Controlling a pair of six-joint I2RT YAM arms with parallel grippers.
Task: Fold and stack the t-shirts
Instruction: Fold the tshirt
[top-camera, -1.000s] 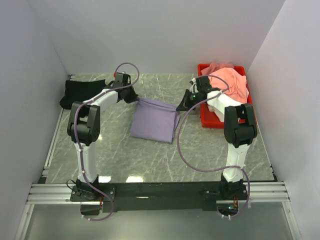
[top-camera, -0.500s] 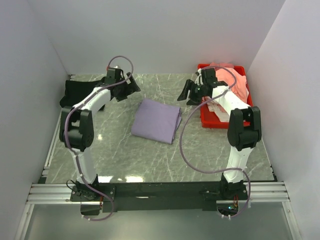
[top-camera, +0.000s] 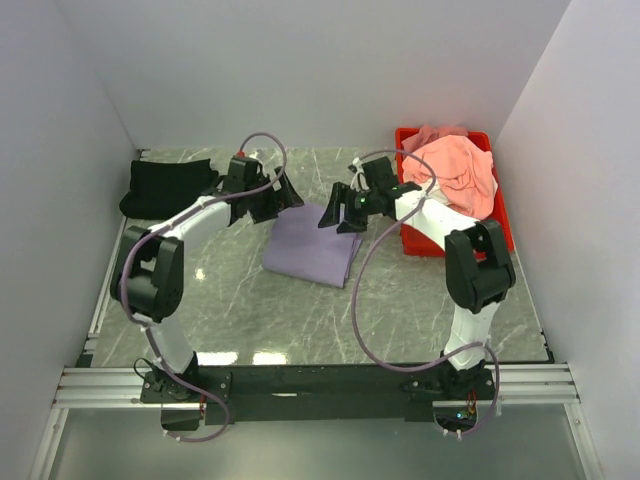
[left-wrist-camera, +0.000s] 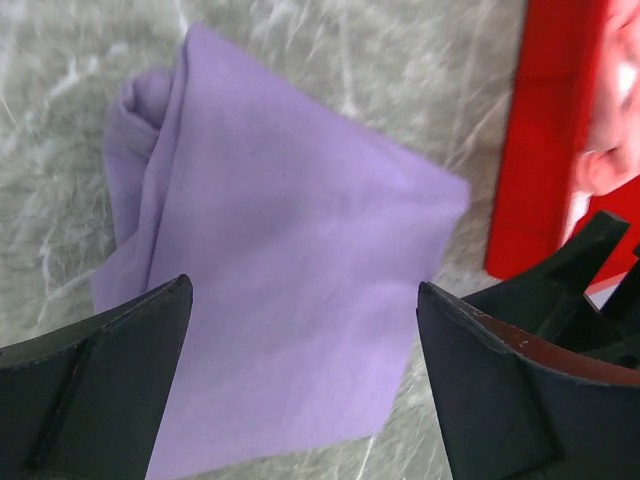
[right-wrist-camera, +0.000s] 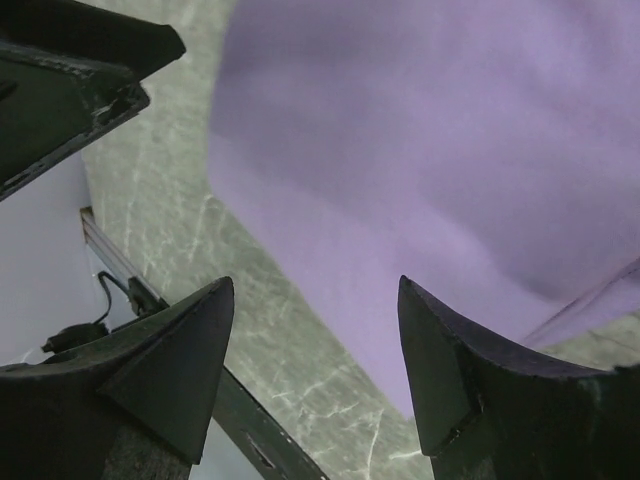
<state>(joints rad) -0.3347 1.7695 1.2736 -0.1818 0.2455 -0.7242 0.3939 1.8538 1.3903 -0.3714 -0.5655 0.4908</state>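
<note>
Inward both arms (top-camera: 200, 215) reach, jaws wide over lavender t-shirt (top-camera: 310, 248).

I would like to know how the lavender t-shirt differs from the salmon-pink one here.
The lavender t-shirt is folded into a flat, tidy rectangle, while the salmon-pink t-shirt is a crumpled, unfolded heap. The lavender one lies on the table near the middle, whereas the salmon-pink one sits piled in the red tray at the far right. Both are plain soft cloth.

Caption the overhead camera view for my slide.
Left gripper and right gripper, both open, hover over the folded lavender shirt; black shirt far left, pink shirt in red tray.
</note>
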